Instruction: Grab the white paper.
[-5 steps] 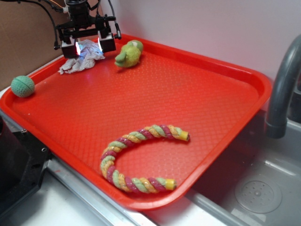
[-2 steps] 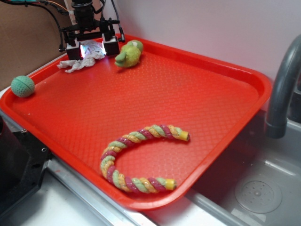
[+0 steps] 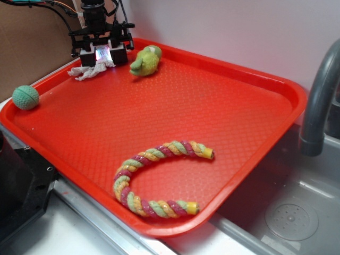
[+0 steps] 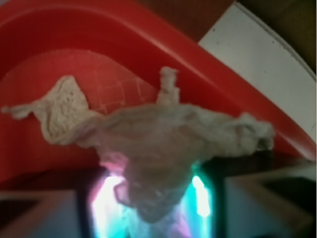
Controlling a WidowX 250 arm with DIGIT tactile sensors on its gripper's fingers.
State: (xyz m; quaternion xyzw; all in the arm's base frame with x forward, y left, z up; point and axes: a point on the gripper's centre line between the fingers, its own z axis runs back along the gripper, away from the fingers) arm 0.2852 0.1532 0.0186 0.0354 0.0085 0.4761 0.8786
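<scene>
The gripper (image 3: 103, 53) has narrowed its jaws around the paper (image 3: 89, 70) in the tray's (image 3: 249, 159) far-left corner, still closing now, so finishing the grip looks next.

The red tray (image 3: 239, 138) carries four loose items. The white paper (image 3: 89, 71) lies in the far left corner; the yellow-green plush toy (image 3: 145, 60) sits just beside it. The teal ball (image 3: 25, 97) rests against the left rim. The curved multicoloured rope (image 3: 154, 178) lies near the front edge.
</scene>
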